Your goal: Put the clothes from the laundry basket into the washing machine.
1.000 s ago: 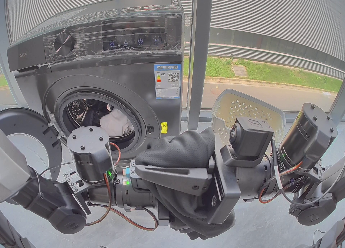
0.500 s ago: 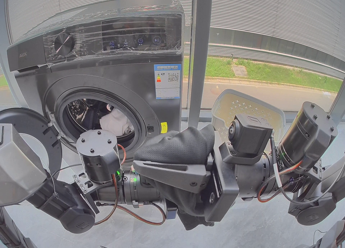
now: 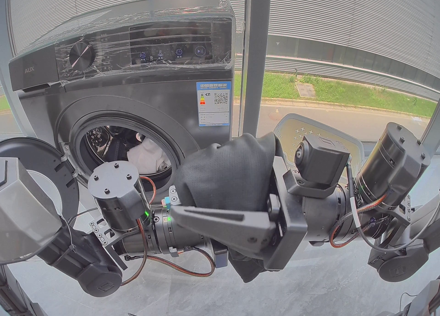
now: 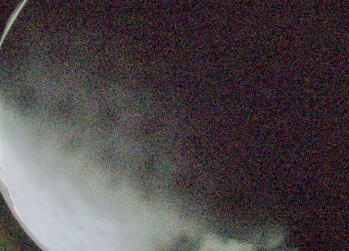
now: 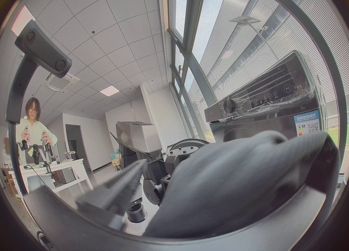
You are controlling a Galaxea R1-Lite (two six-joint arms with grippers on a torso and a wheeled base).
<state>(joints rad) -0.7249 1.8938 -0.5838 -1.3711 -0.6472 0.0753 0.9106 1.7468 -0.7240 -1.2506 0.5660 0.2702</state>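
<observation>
The right gripper (image 3: 206,200) is open around a black garment (image 3: 231,170), held up before the washer (image 3: 151,92), near its open drum (image 3: 123,149). The left gripper's hold I cannot tell.

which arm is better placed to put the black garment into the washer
I cannot tell. Whether the left gripper holds the black garment, close to the washing machine's open drum, can't be made out; the right gripper is open around it.
</observation>
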